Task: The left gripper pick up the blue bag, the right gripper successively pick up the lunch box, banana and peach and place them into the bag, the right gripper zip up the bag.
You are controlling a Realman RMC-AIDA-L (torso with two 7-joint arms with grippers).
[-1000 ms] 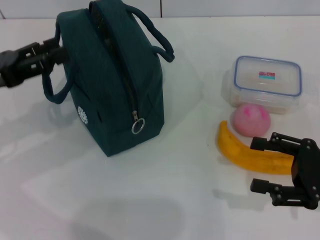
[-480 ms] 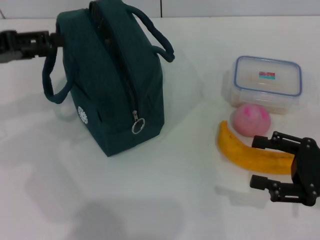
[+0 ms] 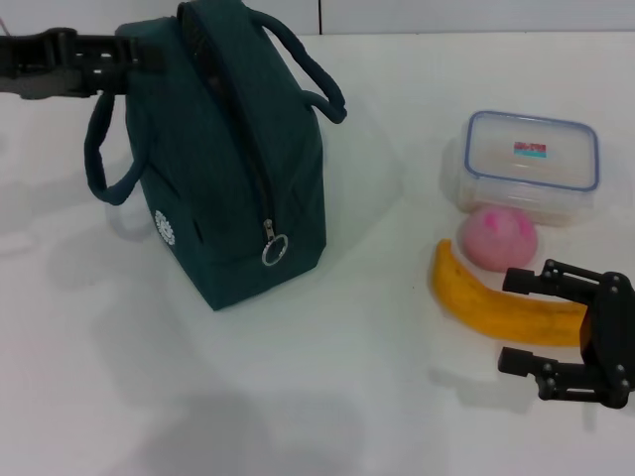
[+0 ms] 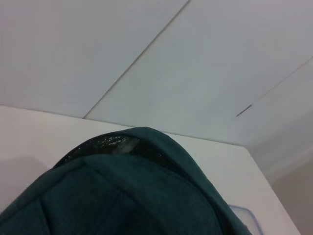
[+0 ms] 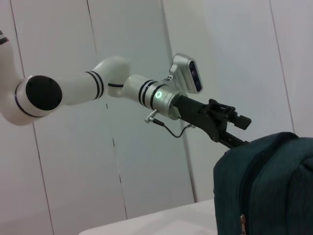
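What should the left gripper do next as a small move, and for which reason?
Probably ease the left gripper down to the near handle loop and close on it. It sits at the top edge of the blue bag, which stands on the table, while the right gripper waits open beside the banana.

Wide bare tabletop (image 3: 377, 397) between blue bag (image 3: 228, 169) and fruit; banana (image 3: 501, 309) and peach (image 3: 497, 239) block near side of lunch box (image 3: 531, 164)
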